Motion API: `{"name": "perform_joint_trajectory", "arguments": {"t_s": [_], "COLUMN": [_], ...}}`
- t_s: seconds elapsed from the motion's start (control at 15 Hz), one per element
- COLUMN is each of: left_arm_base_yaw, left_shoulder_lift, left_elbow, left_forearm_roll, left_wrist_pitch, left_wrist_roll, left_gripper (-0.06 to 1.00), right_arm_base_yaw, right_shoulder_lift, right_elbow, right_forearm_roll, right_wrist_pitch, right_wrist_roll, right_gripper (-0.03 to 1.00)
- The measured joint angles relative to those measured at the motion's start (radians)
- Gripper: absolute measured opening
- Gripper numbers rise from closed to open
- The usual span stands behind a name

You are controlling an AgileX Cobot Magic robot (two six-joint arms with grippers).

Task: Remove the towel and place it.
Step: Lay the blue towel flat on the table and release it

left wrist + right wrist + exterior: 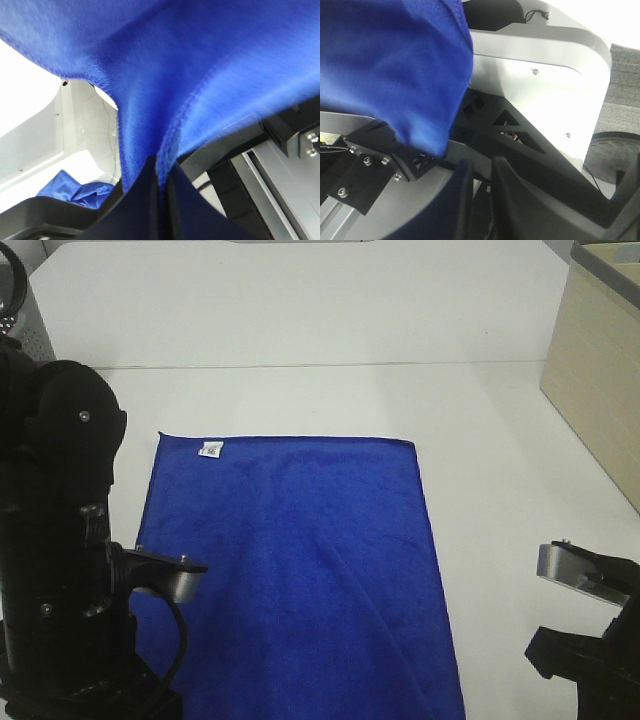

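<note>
A: What is in the box (pixel 598 370)?
B: Its inside is hidden. The towel (pixel 300 570) lies flat on the table (pixel 300 320).
A: And the pincers?
B: Left gripper (pixel 161 167) clamps its edge; right gripper (pixel 481 200) is slightly apart, empty.
</note>
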Motion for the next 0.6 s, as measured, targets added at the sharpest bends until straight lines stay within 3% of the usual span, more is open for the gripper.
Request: {"name": "perform_joint_trajectory", "arguments": {"t_s": [0.2, 0.33, 0.6], "left_arm_base_yaw": [0.000, 0.000, 0.000], "left_shoulder_lift": [0.000, 0.000, -0.002], "left_elbow": [-0.011, -0.011, -0.011], "left_forearm_roll": [0.007, 0.008, -0.073], "left_wrist_pitch": [0.001, 0.003, 0.003], "left_wrist_roll": [0.000, 0.000, 0.000], "left_gripper": [0.00, 0.08, 0.50], "right_arm_base_yaw": [0.000, 0.000, 0.000], "right_shoulder_lift": [0.000, 0.000, 0.000], "right_elbow": [-0.008, -0.008, -0.008], "right_forearm_roll": [-0.006, -0.008, -0.009], "right_wrist_pitch": [0.011, 0.018, 0.026], "right_wrist_roll": [0.019, 0.027, 0.045], "right_gripper": [0.27, 0.36, 0.49]}}
